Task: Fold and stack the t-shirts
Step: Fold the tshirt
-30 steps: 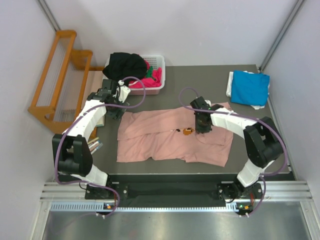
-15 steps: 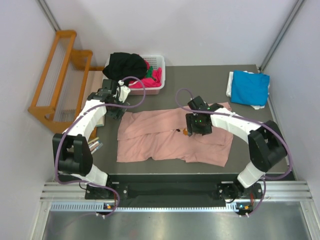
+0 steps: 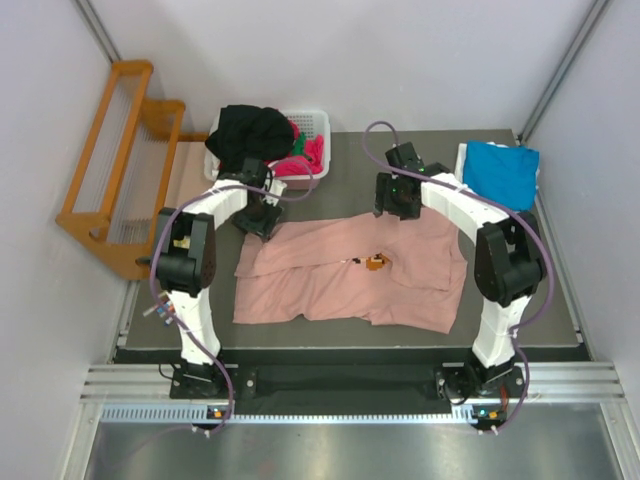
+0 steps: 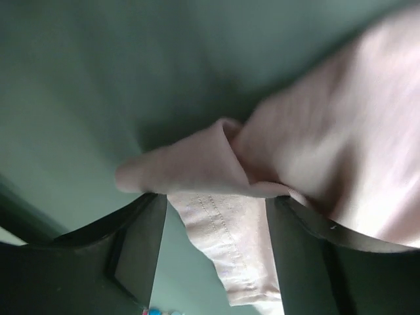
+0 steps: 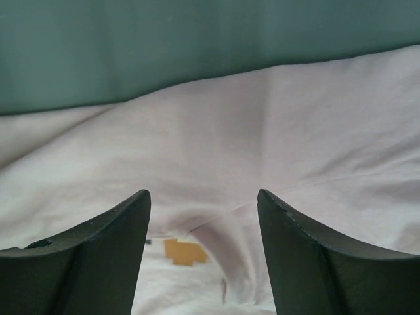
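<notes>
The dark table (image 3: 345, 165) carries a salmon-pink t-shirt (image 3: 330, 285), spread out and rumpled. Beyond that shirt's far right corner lies a folded blue t-shirt (image 3: 500, 175). Beyond its far left corner a black t-shirt (image 3: 250, 130) is heaped on a white basket (image 3: 320, 122). The left gripper (image 3: 258, 220) sits at the far left corner, jaws apart around a folded hem (not visibly pinched). The right gripper (image 3: 398, 208) hangs over the far edge, jaws wide and holding nothing. A small orange print (image 3: 375, 263) marks the shirt's middle.

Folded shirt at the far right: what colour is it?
The shirt is bright blue, clearest in the top view.
</notes>
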### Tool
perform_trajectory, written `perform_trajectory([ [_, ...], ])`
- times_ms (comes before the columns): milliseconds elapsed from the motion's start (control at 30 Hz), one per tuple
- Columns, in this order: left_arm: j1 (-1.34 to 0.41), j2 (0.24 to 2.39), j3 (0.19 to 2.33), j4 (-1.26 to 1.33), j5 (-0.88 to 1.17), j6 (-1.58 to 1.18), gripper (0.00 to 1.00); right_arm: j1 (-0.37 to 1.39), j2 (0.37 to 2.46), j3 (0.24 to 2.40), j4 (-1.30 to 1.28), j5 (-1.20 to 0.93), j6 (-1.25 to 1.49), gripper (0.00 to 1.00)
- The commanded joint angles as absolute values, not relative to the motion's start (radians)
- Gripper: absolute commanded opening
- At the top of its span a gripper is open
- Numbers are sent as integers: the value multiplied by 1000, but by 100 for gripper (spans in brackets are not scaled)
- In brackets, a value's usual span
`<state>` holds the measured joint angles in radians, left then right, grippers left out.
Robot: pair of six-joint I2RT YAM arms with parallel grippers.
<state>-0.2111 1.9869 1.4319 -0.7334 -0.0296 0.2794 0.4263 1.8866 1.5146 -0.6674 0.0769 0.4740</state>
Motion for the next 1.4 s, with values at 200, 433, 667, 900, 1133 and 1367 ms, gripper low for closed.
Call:
perform_trajectory([
  [200,-198,2052,1513,-675,26,209,65,377,1924,1450,-612,55,477,66],
  [433,-103,2028,1418,-647,-70,219,63,321,1922,1382,-572,20,471,65],
  [667,57,1919,1293,-641,-124,287,61,290,1931,1393,-551,3,482,65],
  [900,98,1855,1336,-707,-77,276,61,284,1917,1404,-542,-35,489,65],
  [1133,5,1790,1436,-802,-52,250,63,275,1933,1379,-523,-34,491,65],
  [1367,-112,1675,1483,-865,-34,247,66,270,1989,1387,-492,-63,511,65],
])
